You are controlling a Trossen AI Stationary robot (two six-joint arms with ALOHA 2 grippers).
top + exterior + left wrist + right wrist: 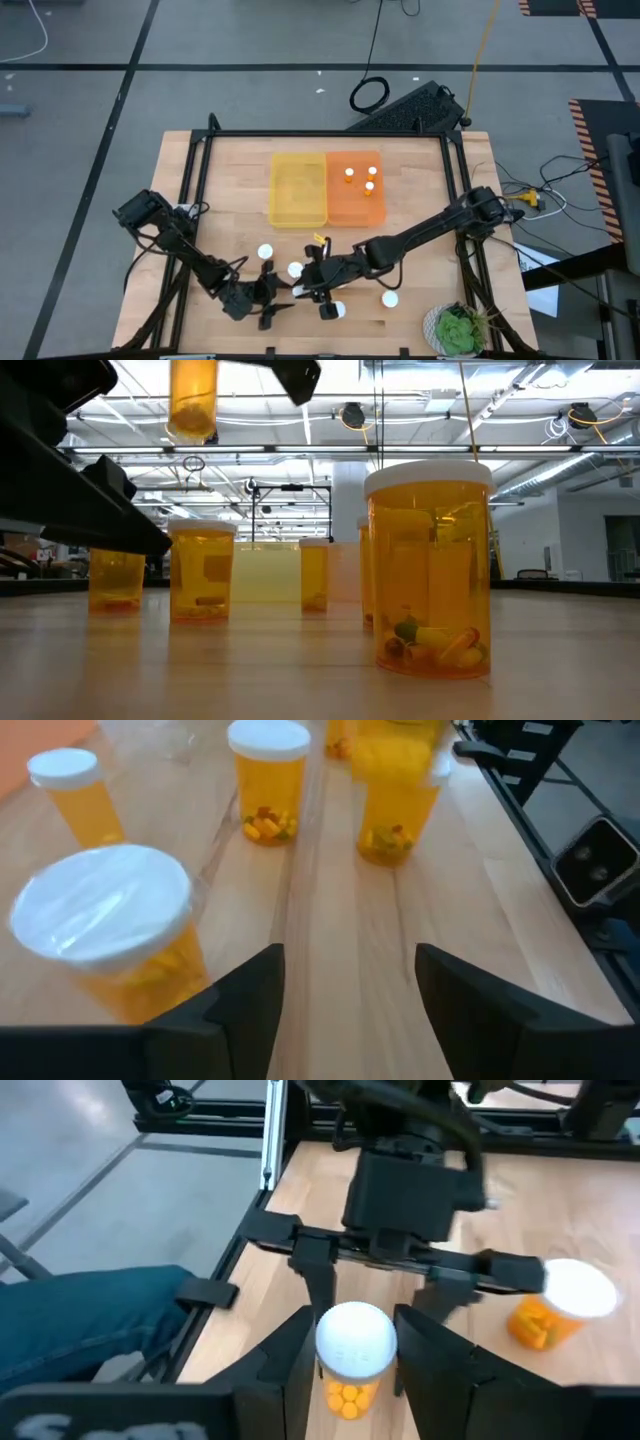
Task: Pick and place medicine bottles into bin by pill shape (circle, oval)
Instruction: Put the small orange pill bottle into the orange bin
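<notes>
left gripper (268, 300): low at the table's front edge, left of centre; fingers (245, 1005) spread, nothing between them; bottles stand ahead of it on the wood in the left wrist view
bottles on table: white caps at (265, 253), (295, 270), (338, 311), (390, 298), all near the front, clustered around both grippers; low view shows several upright, nearest one (430, 570) with mixed pills at its bottom
held bottle (353, 1355): white cap, round yellow pills inside; lifted off the table, seen hanging high in low view (193, 400)
right gripper (312, 283): front centre, just right of the left gripper, facing it; jaws clamped on the held bottle's sides
yellow bin (298, 188): mid table, left of the pair; contents cannot tell
orange bin (356, 190): touching the yellow bin's right side; three bottles inside, caps at (350, 173), (372, 171), (369, 187)
plant (458, 330): front right corner
table (420, 180): light wood, black frame
person: blue-clad leg (90, 1315) beside the table, right wrist view only
</notes>
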